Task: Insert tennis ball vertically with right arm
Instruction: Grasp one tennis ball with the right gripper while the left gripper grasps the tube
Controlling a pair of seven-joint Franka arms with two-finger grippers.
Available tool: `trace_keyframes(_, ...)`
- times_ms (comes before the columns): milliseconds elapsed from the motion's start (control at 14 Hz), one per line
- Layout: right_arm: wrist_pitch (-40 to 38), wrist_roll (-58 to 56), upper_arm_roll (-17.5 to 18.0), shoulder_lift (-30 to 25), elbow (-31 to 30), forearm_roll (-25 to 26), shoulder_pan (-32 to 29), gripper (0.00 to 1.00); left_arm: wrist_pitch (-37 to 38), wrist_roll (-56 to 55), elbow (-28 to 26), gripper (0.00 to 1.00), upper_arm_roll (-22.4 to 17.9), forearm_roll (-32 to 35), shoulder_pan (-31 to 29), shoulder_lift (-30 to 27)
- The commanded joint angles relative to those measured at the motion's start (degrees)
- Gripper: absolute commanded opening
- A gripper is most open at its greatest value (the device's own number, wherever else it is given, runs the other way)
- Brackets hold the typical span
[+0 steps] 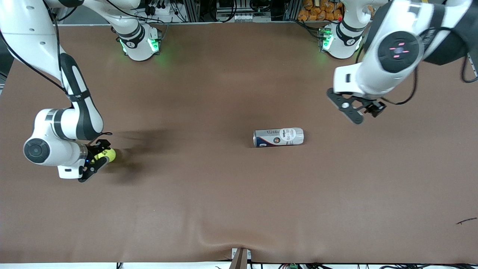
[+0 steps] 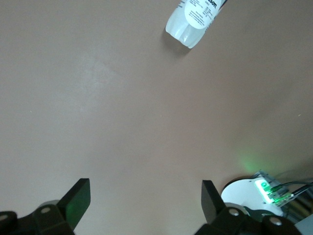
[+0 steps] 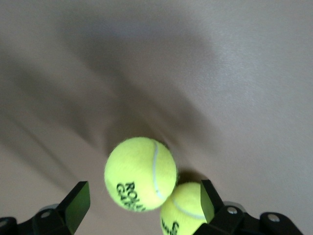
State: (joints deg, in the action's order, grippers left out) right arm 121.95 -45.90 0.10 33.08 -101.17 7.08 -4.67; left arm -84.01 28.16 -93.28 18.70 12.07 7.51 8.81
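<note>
Low in the front view, at the right arm's end of the desk (image 1: pixel 224 194), the right end effector (image 1: pixel 98 160) straddles a tennis ball (image 3: pixel 141 174), fingers wide, gripping nothing. A second ball (image 3: pixel 186 210) touches it, so closing may knock either rolling. The can (image 1: pixel 278 137) lies sideways mid-frame. The left end effector (image 1: pixel 356 108) is moving, spread and empty.

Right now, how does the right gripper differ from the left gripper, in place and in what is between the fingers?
The right gripper is low over the table, at the right arm's end; the left gripper hangs higher, toward the left arm's end. The right gripper has a tennis ball between its fingers, not yet touched; the left gripper has nothing between its fingers. Both are open.
</note>
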Motion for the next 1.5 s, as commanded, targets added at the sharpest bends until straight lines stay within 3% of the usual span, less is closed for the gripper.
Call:
trace_keyframes(0,1.9,-2.8,0.7,1.5,0.0,0.7,-1.5,1.00,0.5,0.9,0.6,1.00,0.3,4.9,3.8,1.8)
trace_keyframes(430,1.5,-2.7,0.8,3.3,-0.1,0.2,-2.2,1.00,0.6,5.1,0.8,1.00,0.3,11.0,7.2,5.2)
trace_keyframes(501,1.4,-2.5,0.8,3.3,-0.1,-0.6,-2.4,0.56,0.6,5.1,0.7,1.00,0.3,11.0,7.2,5.4)
trace_keyframes(573,1.4,-2.5,0.8,3.3,-0.1,-1.9,-2.5,0.40,0.6,5.1,0.5,1.00,0.3,11.0,7.3,5.7)
trace_keyframes(716,1.2,-2.3,0.8,3.3,0.0,-3.1,-2.7,0.23,0.5,4.4,0.1,1.00,0.3,11.0,7.3,7.7)
trace_keyframes(859,1.2,-2.0,0.8,3.2,0.4,-4.1,-2.9,0.18,0.4,4.2,-1.2,1.00,0.3,11.0,7.7,8.2)
trace_keyframes(1432,-4.5,3.0,0.9,0.1,5.5,-10.2,-2.8,0.18,-4.4,0.7,-0.7,1.00,0.3,20.2,16.8,15.9)
